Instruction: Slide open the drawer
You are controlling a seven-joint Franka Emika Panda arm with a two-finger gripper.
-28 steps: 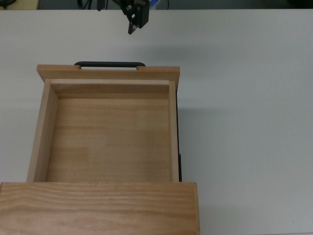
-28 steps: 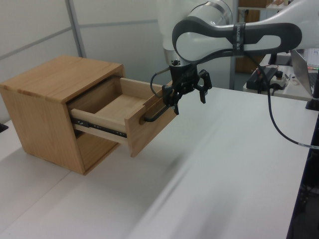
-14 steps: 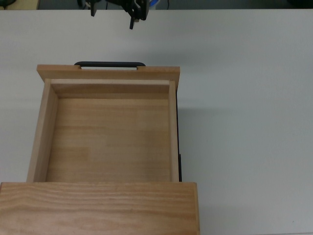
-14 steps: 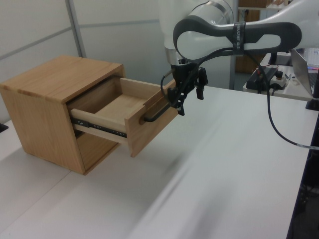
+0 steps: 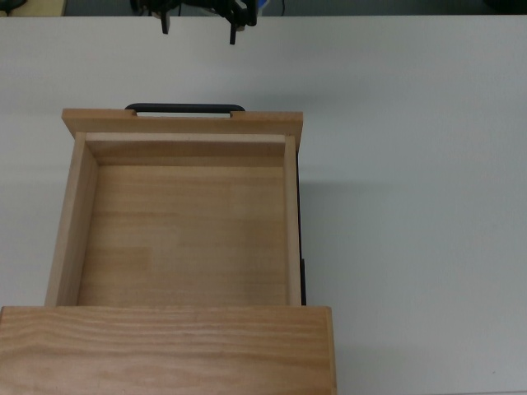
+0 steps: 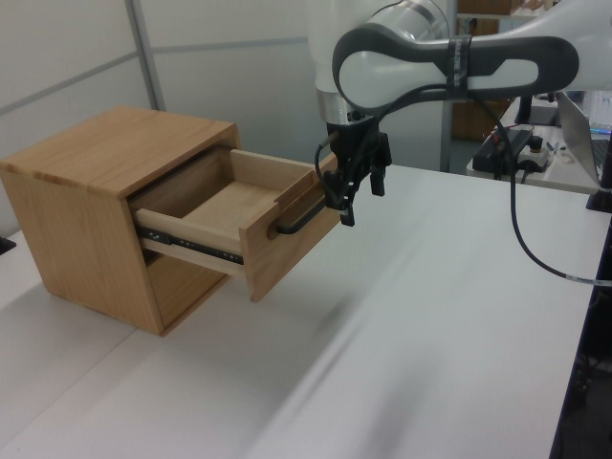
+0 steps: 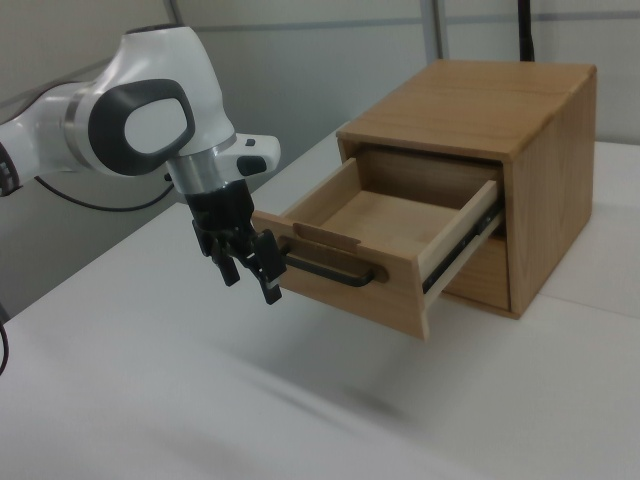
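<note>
The light wooden drawer (image 5: 183, 122) stands pulled well out of its cabinet (image 5: 165, 350), and its inside is empty. Its thin black bar handle (image 5: 185, 108) runs along the front panel. My gripper (image 5: 199, 29) is open and holds nothing, hanging beyond the handle near the top view's upper edge, apart from it. In the left view the gripper (image 6: 361, 196) hovers just right of the drawer (image 6: 287, 249) front, close to the handle (image 6: 298, 218). In the right view the gripper (image 7: 250, 278) sits at the left end of the handle (image 7: 330, 272), with the drawer (image 7: 345, 298) beside it.
The wood-grained cabinet (image 6: 105, 153) rests on a white table (image 5: 412, 206). Black slide rails (image 7: 460, 250) show along the drawer's side. A black cable (image 6: 535, 239) trails from the arm, and desks with equipment (image 6: 521, 143) stand behind the table.
The gripper has stayed near the top view's upper edge and turned about its wrist, so both fingers now show spread apart. The drawer has not moved.
</note>
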